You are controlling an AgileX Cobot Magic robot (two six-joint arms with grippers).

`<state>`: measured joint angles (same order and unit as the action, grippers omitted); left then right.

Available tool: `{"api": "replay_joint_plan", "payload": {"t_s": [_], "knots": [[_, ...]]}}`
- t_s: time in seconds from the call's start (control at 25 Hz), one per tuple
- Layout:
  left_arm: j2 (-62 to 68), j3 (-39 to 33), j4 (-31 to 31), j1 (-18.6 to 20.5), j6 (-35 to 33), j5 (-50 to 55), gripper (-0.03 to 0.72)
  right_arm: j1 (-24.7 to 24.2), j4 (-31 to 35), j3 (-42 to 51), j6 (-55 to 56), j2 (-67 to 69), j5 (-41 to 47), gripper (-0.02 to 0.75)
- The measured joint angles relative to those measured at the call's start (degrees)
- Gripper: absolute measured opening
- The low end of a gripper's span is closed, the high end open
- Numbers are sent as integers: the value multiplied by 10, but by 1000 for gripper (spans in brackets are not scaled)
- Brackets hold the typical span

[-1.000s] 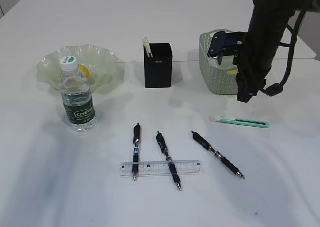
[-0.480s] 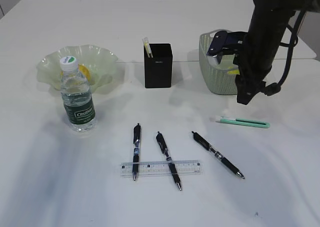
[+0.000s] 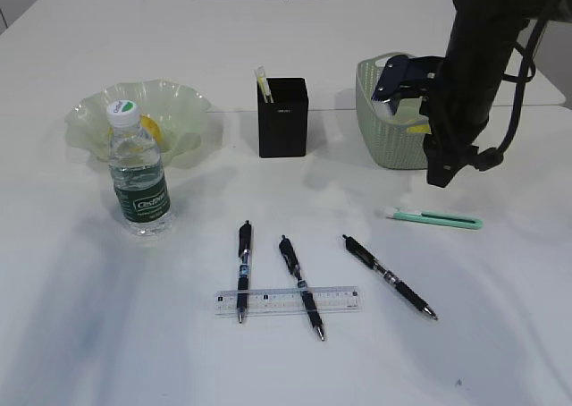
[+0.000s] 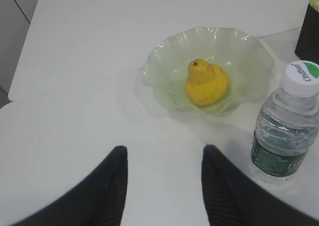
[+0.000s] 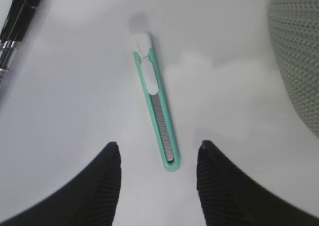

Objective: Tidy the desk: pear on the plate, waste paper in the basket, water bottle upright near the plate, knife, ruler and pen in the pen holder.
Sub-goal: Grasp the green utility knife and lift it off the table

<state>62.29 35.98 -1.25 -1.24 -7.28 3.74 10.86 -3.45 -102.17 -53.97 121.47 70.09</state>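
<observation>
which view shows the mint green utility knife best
The right wrist view: the mint green utility knife lies lengthwise, fully visible between open fingers. The exterior view shows it small, below the basket. The left wrist view misses it.

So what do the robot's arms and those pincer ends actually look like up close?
Only the right arm shows in the outside view: glossy black, chunky segments, with black cables looping beside it and a small blue-and-silver part near the wrist. Each tool ends in two black fingers with finely ribbed inner pads, seen on the left tool and the right tool. No lettering is readable on either.
</observation>
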Motion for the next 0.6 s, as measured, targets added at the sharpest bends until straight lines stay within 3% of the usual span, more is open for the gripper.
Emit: {"api": "replay_joint_plan", "payload": {"t_s": [0.6], "knots": [[0,0,0,0,0,0,341,0,49,0,-150,19,0,370]]}}
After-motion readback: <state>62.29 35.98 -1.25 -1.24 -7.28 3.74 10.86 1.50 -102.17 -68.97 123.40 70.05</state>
